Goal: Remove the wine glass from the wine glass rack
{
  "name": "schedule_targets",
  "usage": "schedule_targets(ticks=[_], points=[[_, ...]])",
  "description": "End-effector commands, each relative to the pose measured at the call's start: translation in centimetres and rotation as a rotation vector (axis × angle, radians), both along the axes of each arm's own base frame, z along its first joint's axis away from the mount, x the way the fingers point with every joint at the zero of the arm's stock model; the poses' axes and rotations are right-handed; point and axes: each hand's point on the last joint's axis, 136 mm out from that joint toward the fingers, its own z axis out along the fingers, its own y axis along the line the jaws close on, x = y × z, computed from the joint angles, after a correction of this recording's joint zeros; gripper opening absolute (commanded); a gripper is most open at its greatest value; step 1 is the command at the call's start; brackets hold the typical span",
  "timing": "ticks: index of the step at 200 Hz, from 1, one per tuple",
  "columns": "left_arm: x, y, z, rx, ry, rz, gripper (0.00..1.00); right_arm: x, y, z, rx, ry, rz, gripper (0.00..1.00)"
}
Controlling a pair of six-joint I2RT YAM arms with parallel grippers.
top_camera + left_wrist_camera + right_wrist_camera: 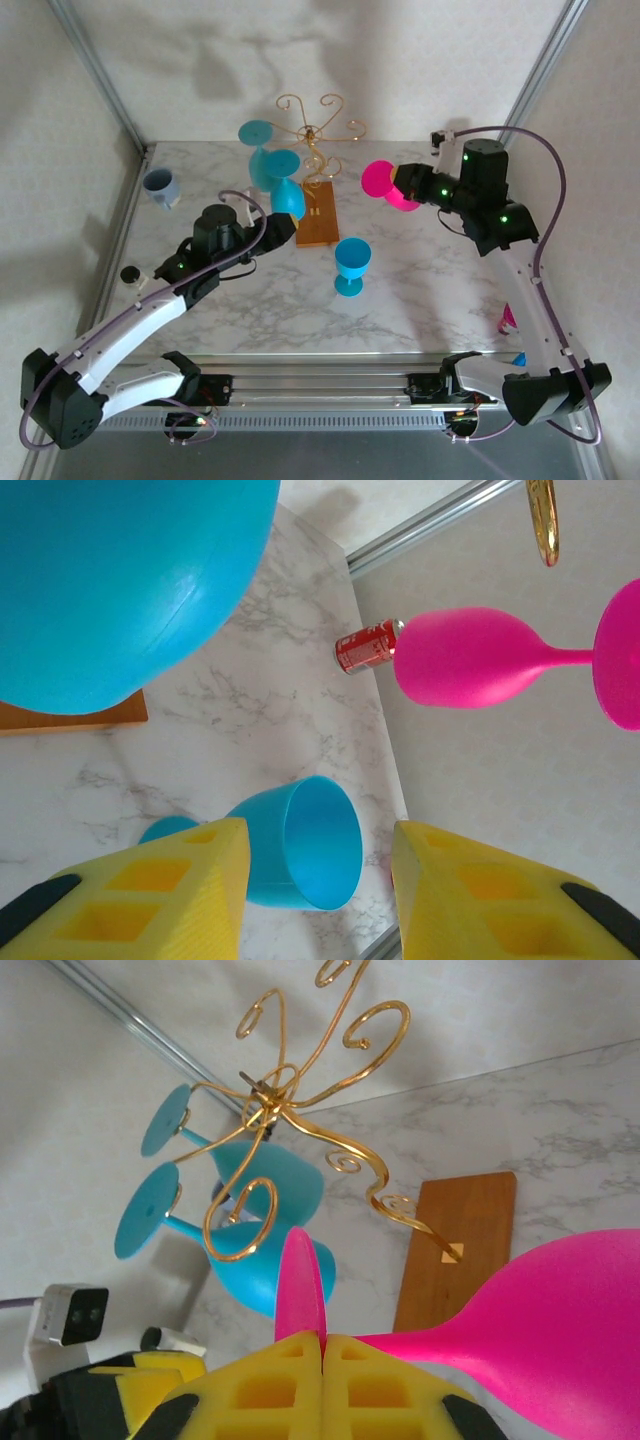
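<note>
The pink wine glass (378, 180) is off the wine glass rack (312, 133), just to the rack's right and clear of its gold scroll arms. It is upside down, with the foot uppermost and the bowl below. Its long axis runs close to vertical, with the foot tipped toward the rack. The right gripper (322, 1348) reaches in from the rack's right, its jaws clenched on the stem between foot and bowl.

On the rack's left side a blue glass (256, 132) and a second blue glass (284, 165) hang foot-up from the arms. The left gripper (318, 860) sits at the left edge of the rack's wooden base (318, 218), beside the second blue glass's bowl, its jaws released and grasping nothing. A third blue glass (352, 262) stands upright on the tabletop (430, 290) in front of the rack, right of its base.
</note>
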Motion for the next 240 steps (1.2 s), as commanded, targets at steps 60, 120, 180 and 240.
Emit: schedule_targets(ticks=[60, 120, 180, 240], points=[[-1.8, 1.7, -1.4, 0.015, 0.042, 0.029, 0.42, -4.9, 2.6, 0.9, -0.322, -0.175, 0.143, 0.00], [-4.2, 3.2, -1.7, 0.004, 0.100, 0.043, 0.44, -10.2, 5.9, 0.8, -0.514, -0.348, 0.287, 0.00], [-7.0, 4.9, -2.8, 0.022, 0.203, 0.059, 0.46, -15.3, 11.8, -3.0, -0.820, -0.599, 0.461, 0.00], [-9.5, 6.6, -3.7, 0.099, 0.306, 0.060, 0.46, -17.8, 16.3, -5.0, -0.960, -0.857, 0.473, 0.00]])
